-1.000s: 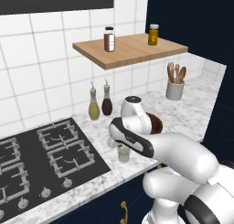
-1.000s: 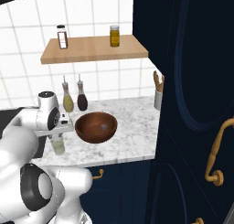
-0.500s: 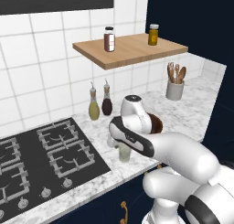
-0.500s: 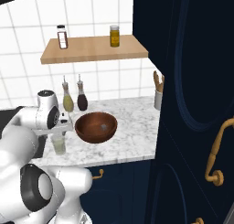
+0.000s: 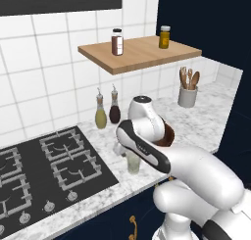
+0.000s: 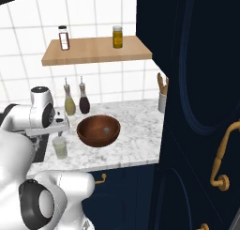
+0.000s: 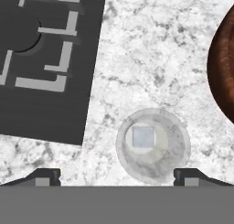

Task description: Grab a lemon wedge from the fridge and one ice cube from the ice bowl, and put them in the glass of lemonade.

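Observation:
The glass of lemonade (image 7: pixel 153 144) stands on the marble counter between the hob and the ice bowl (image 7: pixel 224 67). Looking straight down in the hand view, a pale square ice cube (image 7: pixel 143 137) lies inside the glass. My gripper (image 7: pixel 117 176) hovers just above it, open, with the fingertips (image 7: pixel 45 175) spread wide and nothing between them. From the right base view the glass (image 6: pixel 60 147) sits under the gripper (image 6: pixel 58 132), left of the brown ice bowl (image 6: pixel 98 129). The left base view shows the glass (image 5: pixel 133 163) partly behind my arm. The lemon wedge and the fridge are out of view.
A black gas hob (image 5: pixel 54 160) lies left of the glass. Two spouted bottles (image 5: pixel 108 111) stand at the tiled wall, a grey utensil holder (image 5: pixel 188 94) at the back right. A wooden shelf (image 5: pixel 142 53) with two jars hangs above. Tall navy cabinets (image 6: pixel 197 83) close the right side.
The gripper has gone from shut to open above the glass. The hand has also risen and shifted left in the right base view.

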Controlling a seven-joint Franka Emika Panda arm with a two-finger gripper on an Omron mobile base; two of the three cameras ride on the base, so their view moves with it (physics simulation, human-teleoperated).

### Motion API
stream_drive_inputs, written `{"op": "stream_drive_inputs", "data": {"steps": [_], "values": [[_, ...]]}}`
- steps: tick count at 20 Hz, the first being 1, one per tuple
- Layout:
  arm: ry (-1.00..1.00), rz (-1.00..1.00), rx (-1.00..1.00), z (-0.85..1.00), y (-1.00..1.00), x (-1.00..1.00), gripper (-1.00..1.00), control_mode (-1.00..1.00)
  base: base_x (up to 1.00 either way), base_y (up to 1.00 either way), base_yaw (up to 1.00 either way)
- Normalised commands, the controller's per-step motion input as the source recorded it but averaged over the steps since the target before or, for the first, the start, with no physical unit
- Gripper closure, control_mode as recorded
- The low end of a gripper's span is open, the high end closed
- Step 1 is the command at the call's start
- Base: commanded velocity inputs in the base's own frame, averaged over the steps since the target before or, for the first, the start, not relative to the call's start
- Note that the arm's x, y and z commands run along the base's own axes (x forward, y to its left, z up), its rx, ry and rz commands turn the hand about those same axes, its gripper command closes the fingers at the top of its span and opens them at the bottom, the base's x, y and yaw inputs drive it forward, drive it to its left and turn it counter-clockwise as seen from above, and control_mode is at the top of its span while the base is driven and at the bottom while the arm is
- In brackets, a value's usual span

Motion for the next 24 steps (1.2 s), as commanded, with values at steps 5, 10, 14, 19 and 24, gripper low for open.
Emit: {"op": "stream_drive_inputs", "data": {"steps": [5,10,14,19,24], "values": [[0.00,0.00,0.03,0.00,-0.48,-0.30,-1.00,-1.00,0.00,0.00,0.00],[0.00,0.00,0.05,0.00,-0.58,-0.27,-1.00,-1.00,0.00,0.00,0.00],[0.00,0.00,0.02,0.01,-0.37,-0.30,-1.00,-1.00,0.00,0.00,0.00],[0.13,-0.10,-0.01,0.72,-0.46,-0.29,-1.00,-1.00,0.00,0.00,0.00],[0.16,-0.26,-0.01,0.64,-0.03,-0.05,-1.00,-1.00,0.00,0.00,0.00]]}}
